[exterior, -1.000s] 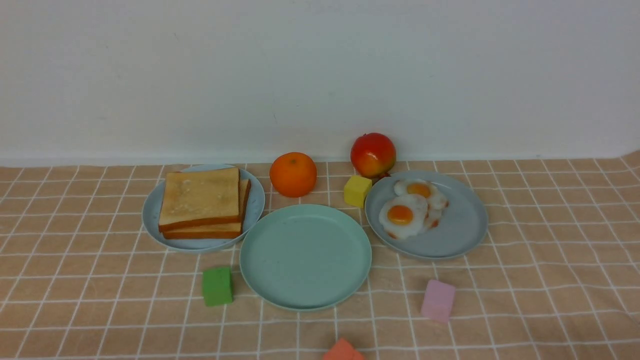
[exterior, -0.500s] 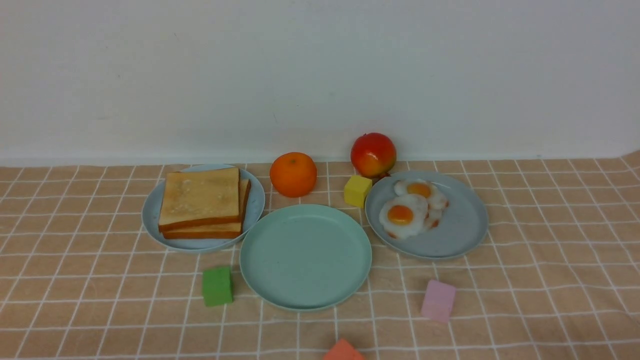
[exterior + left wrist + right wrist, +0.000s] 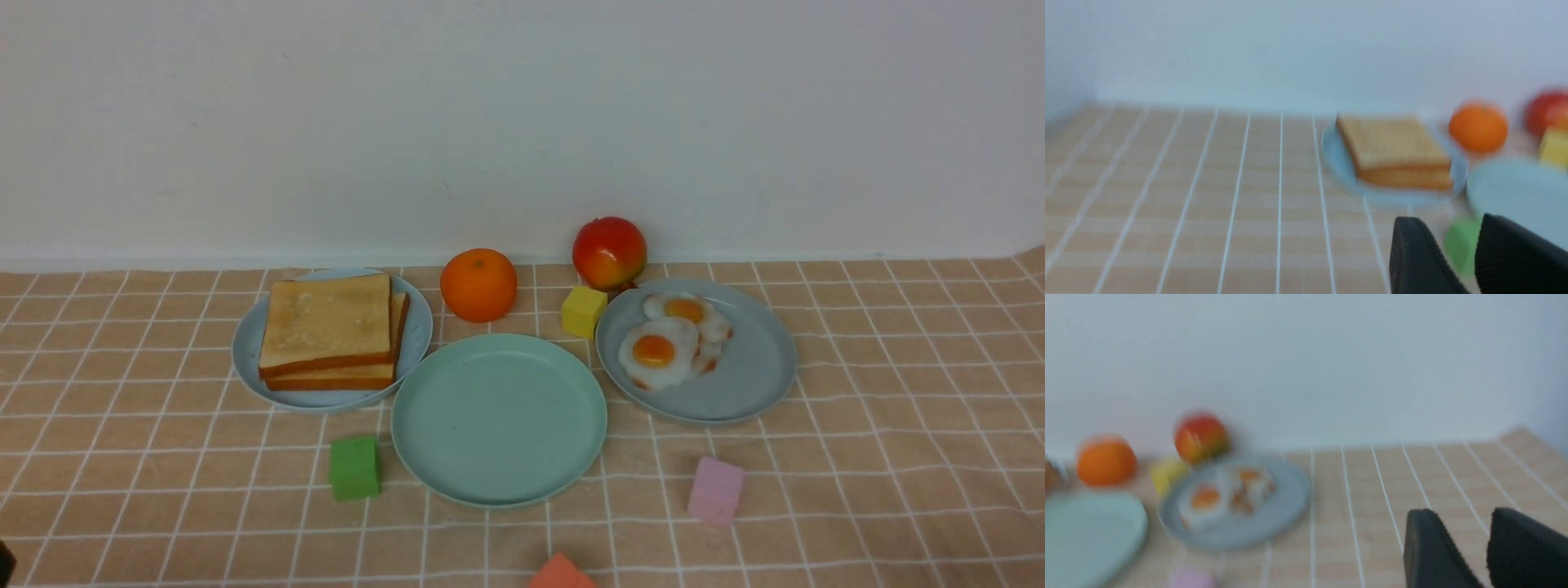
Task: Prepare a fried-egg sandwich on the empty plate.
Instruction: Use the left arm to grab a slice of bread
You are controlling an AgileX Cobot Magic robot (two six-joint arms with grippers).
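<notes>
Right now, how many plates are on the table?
3: pale blue plate under the toast, left; empty mint-green plate, middle; grey-blue plate with the eggs, right. None looks hidden.

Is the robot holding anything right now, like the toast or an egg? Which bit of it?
No, nothing is held. The left gripper and right gripper both have their jaws apart with nothing between them.

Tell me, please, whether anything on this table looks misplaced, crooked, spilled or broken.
Nothing looks spilled or damaged. Only small things: the two toast slices on the pale blue plate sit slightly offset, the lower one peeking out, and the fried eggs overlap on the grey-blue plate. The mint-green plate is bare.
</notes>
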